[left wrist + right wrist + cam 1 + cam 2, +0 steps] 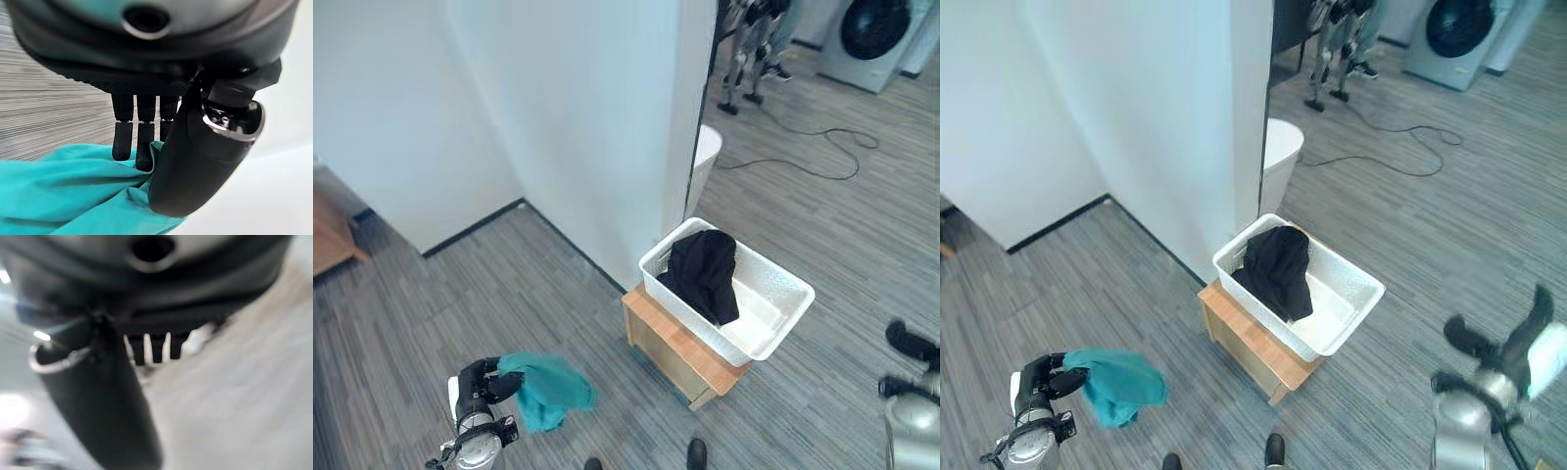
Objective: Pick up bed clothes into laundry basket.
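Observation:
My left hand [481,384] is low on the left, above the grey plank floor, shut on a teal cloth [548,392] that hangs from it to the right. In the left wrist view the fingers [138,147] and thumb pinch the teal cloth [73,191]. A white laundry basket [778,299] stands on a low wooden box [671,343] to the right of that hand, well apart from it. A black garment [705,269] lies in the basket's far end. My right hand [1531,318] hovers at the lower right, past the basket, fingers spread and empty.
A white wall corner [607,117] rises just behind the basket, with a white rounded object [707,155] beyond it. A washing machine [876,34], a floor cable [832,147] and someone's legs [754,49] are far back. Wooden furniture [328,235] is at the left edge.

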